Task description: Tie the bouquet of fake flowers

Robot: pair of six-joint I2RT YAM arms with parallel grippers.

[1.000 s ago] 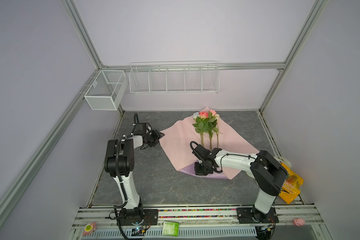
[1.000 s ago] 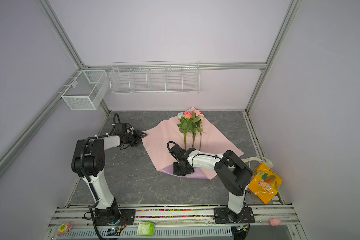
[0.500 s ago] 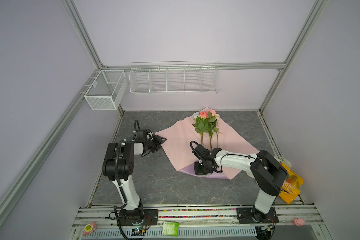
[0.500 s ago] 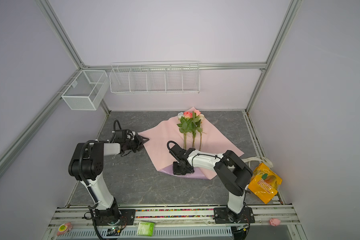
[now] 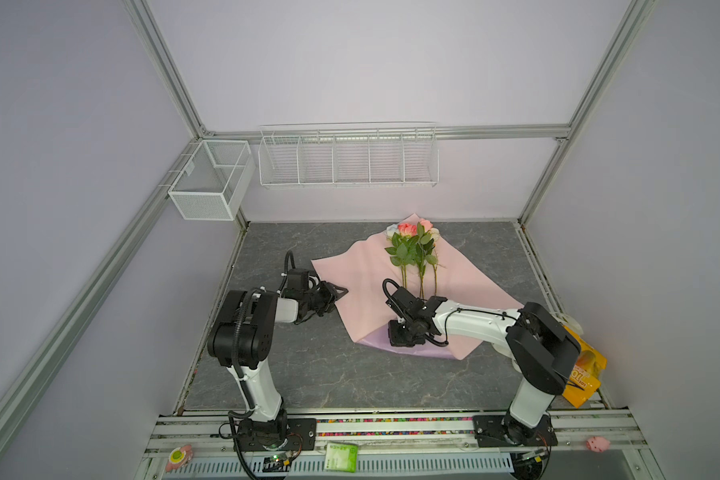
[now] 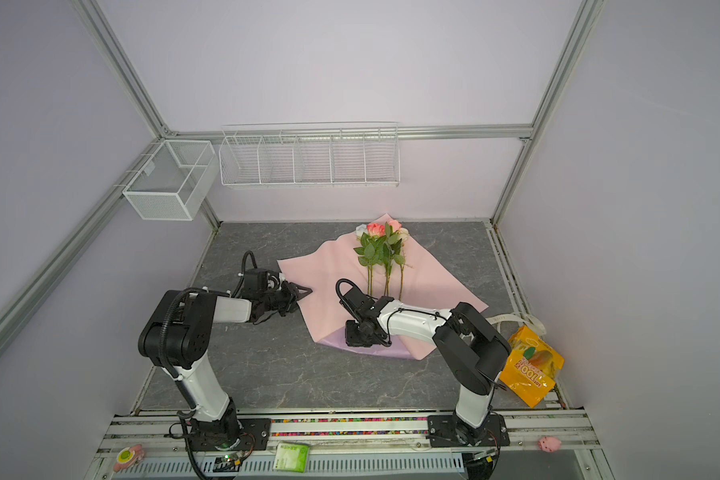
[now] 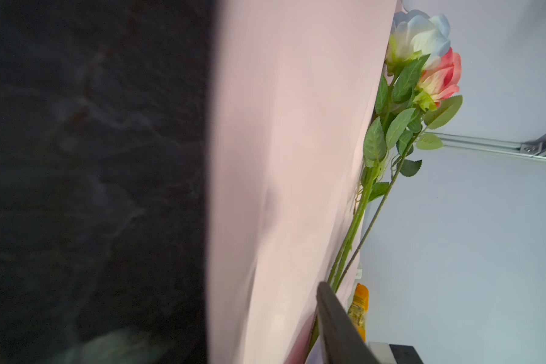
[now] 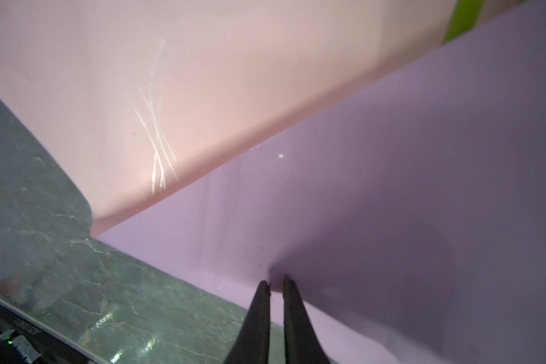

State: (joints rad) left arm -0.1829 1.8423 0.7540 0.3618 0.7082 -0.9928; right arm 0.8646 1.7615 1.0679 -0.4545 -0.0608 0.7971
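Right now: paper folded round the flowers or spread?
Spread. The pink paper lies mostly flat; the bouquet of fake flowers lies bare on top, stems exposed.

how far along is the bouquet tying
Done: the bouquet lies on the pink paper, whose near corner is folded up, lilac side showing. In hand: the left claw is at the paper's left corner; the right claw, tips slightly apart, is at the lilac fold. Left: wrapping the sides; nothing is tied round the stems.
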